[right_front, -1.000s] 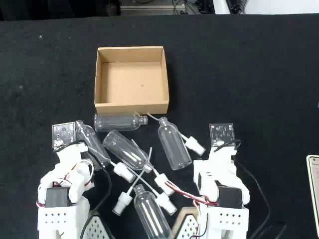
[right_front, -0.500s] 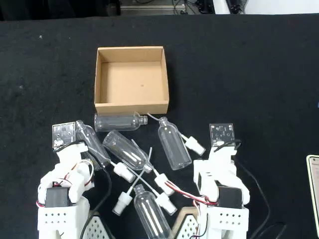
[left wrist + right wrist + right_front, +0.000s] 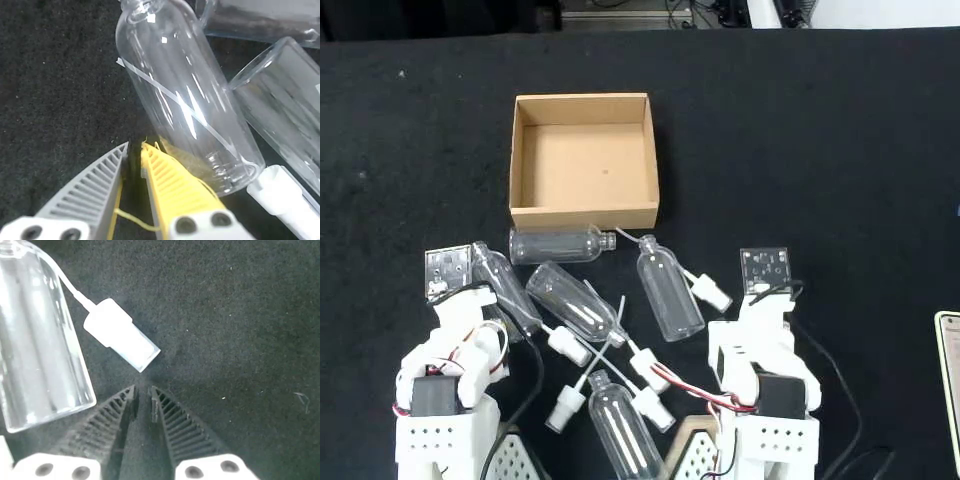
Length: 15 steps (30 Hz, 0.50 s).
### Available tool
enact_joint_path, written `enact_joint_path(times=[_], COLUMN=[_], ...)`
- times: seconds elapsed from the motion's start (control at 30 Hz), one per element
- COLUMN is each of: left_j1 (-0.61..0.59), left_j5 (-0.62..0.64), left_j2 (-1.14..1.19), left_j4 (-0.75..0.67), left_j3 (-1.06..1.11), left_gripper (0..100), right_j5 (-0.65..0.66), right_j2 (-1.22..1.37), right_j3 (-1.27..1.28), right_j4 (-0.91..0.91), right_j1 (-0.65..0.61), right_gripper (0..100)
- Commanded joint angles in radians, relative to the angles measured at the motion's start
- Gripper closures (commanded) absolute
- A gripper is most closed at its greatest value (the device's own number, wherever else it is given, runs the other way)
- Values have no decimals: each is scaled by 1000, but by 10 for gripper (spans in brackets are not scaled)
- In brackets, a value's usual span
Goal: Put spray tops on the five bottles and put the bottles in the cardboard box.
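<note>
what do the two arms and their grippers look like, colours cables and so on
The left arm and right arm are white plastic with black motor blocks, perforated bases and red, white and black cables. The left gripper has one grey and one yellow ribbed wedge finger, with a thin yellow thread. The right gripper has two black ribbed fingers on white mounts.

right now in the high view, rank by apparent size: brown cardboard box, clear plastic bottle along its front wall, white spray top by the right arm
1. brown cardboard box
2. clear plastic bottle
3. white spray top
All lie on one black table, so nearness hardly matters.
</note>
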Motion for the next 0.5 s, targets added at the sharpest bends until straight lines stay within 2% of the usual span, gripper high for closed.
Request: enact_joint_path(times=[0.0, 0.33, 0.47], left_j1=[-5, -5, -5], left_j5=[-6, -6, -6], left_j2=[-12, -12, -12], left_j4=[15, 15, 15], left_j3=[22, 22, 22], left_gripper=[970, 970, 970], right_j5=[-2, 2, 2], right_j2=[-99, -99, -99], right_j3=[-2, -2, -4], right_j4=[9, -2, -68], right_j1=[28, 28, 34], right_gripper=[987, 987, 987])
